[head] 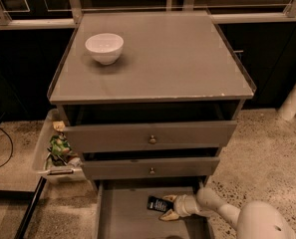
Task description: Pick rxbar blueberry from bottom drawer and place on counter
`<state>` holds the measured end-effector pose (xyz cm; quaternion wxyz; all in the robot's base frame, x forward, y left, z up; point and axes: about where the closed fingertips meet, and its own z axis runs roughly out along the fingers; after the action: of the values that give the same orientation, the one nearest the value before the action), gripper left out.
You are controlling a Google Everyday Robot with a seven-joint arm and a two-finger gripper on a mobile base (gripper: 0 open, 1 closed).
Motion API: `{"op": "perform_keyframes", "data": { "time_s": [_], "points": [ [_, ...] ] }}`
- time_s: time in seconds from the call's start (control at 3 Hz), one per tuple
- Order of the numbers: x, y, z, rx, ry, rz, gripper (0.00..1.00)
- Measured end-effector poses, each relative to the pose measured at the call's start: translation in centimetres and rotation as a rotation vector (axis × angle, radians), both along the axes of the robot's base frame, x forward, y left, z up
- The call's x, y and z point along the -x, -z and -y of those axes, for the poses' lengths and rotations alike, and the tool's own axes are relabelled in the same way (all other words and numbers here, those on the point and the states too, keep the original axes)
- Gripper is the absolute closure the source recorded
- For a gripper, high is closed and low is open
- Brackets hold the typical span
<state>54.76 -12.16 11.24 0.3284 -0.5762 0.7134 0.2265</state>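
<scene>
Currently the gripper (166, 207) sits inside the bottom drawer (122, 218), fingers spread apart, nothing clamped. The rxbar blueberry (156, 203) lies flat on the drawer floor at the fingertips, unlifted. Grasp, lift and placement on the counter (157, 59) above the drawer remain outstanding.

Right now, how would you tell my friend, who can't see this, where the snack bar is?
Find the grey cabinet with the white bowl on its counter, then look down to the bottom drawer, pulled open at the floor. On its grey floor lies the bar, right at the gripper. It is the only small, flat, dark thing in there.
</scene>
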Motion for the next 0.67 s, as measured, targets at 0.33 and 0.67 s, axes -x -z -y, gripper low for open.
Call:
{"op": "perform_keyframes", "data": {
  "time_s": [0.33, 0.67],
  "points": [
    [0.00, 0.00, 0.00, 0.000, 0.000, 0.000, 0.64],
    [0.00, 0.00, -0.01, 0.000, 0.000, 0.000, 0.88]
  ]
}}
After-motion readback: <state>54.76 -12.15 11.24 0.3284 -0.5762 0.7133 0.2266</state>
